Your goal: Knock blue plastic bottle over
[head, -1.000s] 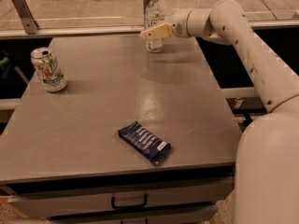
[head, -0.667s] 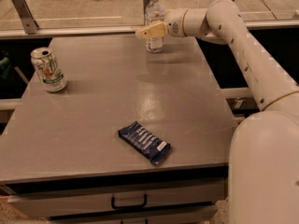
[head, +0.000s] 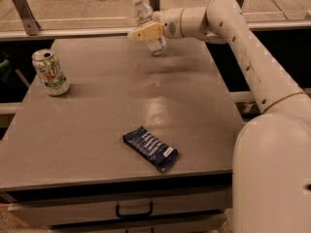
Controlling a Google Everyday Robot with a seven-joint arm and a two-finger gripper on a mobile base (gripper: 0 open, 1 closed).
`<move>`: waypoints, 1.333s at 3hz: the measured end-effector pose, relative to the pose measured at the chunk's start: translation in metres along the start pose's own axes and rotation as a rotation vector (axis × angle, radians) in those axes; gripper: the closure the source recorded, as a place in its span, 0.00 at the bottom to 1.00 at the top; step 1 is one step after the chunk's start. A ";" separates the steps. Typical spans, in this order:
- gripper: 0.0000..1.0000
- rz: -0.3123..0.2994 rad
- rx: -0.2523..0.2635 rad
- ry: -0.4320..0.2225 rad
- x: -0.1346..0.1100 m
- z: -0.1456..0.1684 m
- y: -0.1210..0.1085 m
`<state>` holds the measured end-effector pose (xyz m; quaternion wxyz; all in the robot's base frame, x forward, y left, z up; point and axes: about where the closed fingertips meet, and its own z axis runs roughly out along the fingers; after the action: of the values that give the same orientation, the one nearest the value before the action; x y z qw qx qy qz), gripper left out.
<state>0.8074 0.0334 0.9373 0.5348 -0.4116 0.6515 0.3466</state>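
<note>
The plastic bottle (head: pixel 143 11) stands at the far edge of the grey table (head: pixel 97 115), clear with a white cap and white label. It is tilted, its top leaning left and its base still on the table. My gripper (head: pixel 135 35) reaches in from the right at the end of the white arm (head: pixel 228 18). Its tan fingers are open and pressed across the front of the bottle's middle, hiding part of the label.
A white-green drink can (head: pixel 50 72) stands at the table's left side. A flat dark blue snack wrapper (head: pixel 150 148) lies near the front edge. A metal rail (head: pixel 73 32) and glass run behind the table. My white base (head: pixel 272 178) is at the right.
My gripper has moved left against the bottle. The bottle has gone from upright to tilted with its top to the left.
</note>
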 end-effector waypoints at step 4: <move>0.00 0.047 -0.207 0.047 -0.014 -0.016 0.073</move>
<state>0.7353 0.0519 0.9547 0.4658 -0.4573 0.6341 0.4146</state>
